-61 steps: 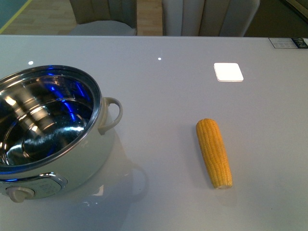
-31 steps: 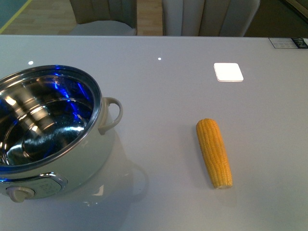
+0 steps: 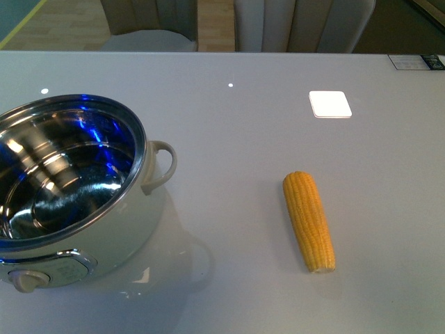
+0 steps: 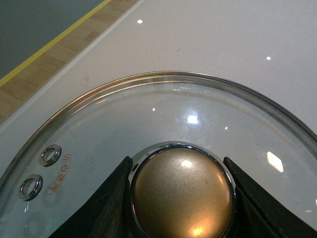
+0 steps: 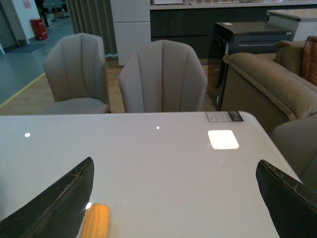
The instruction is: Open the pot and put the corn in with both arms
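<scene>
The pot stands open at the front left of the white table, its steel bowl empty, its looped handle toward the corn. The corn lies on the table to the right of the pot; its tip also shows in the right wrist view. Neither arm shows in the front view. In the left wrist view my left gripper is shut on the gold knob of the glass pot lid, held over the table. My right gripper is open and empty, the corn beside one finger.
A white square of reflected light lies at the back right of the table; it also shows in the right wrist view. Grey chairs stand behind the table's far edge, a sofa to the right. A label sits at the far right corner.
</scene>
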Robot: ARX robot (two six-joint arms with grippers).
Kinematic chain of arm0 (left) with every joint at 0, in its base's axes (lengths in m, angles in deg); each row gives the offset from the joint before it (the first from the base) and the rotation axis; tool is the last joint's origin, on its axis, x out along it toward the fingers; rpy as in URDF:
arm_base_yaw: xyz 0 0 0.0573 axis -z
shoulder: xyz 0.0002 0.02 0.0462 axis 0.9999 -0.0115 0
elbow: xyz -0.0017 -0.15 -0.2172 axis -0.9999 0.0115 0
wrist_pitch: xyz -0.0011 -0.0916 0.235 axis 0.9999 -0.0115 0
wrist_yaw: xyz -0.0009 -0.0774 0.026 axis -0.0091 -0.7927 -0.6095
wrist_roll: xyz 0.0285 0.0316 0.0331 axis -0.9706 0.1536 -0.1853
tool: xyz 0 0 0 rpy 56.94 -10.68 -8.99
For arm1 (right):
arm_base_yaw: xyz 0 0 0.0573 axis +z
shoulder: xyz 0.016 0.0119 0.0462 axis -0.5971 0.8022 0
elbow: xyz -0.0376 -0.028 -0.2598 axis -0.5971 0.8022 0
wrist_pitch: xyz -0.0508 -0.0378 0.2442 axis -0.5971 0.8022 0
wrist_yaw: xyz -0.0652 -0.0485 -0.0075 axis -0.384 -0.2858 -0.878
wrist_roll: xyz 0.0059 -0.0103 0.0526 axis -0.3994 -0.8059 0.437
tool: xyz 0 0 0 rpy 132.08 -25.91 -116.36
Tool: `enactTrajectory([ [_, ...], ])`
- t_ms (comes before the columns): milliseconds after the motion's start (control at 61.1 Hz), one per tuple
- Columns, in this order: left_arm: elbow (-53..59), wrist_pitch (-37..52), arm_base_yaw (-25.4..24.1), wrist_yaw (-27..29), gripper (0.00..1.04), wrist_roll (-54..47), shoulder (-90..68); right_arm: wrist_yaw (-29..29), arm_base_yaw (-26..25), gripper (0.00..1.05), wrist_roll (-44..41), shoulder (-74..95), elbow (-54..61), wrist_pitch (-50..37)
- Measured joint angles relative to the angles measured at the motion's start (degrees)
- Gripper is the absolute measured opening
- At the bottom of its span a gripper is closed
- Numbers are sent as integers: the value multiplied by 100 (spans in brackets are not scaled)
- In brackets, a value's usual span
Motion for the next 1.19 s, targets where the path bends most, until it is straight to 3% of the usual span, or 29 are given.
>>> enactTrajectory([
  [49, 0, 7, 0, -2, 48, 2, 0, 0, 0, 96, 0, 0, 0, 0],
  [131, 17, 31, 4, -42, 60, 11, 2, 0, 0, 96, 0, 0, 0, 0],
  [262, 208, 13, 33, -35, 91, 68, 271, 0, 0, 96, 0, 0, 0, 0],
  [327, 306, -11, 68, -20, 99, 116, 566, 0, 0, 96, 0, 0, 0, 0],
  [704, 1233, -704, 551, -140, 98, 1038, 3292, 0, 0, 96, 0, 0, 0, 0],
  [949, 2295, -1606, 1187, 575, 98, 2295, 5888, 0, 0, 96, 0, 0, 0, 0],
  [1195, 3239, -2857, 1534, 693, 98, 2682, 8286, 0, 0, 96, 0, 0, 0, 0],
])
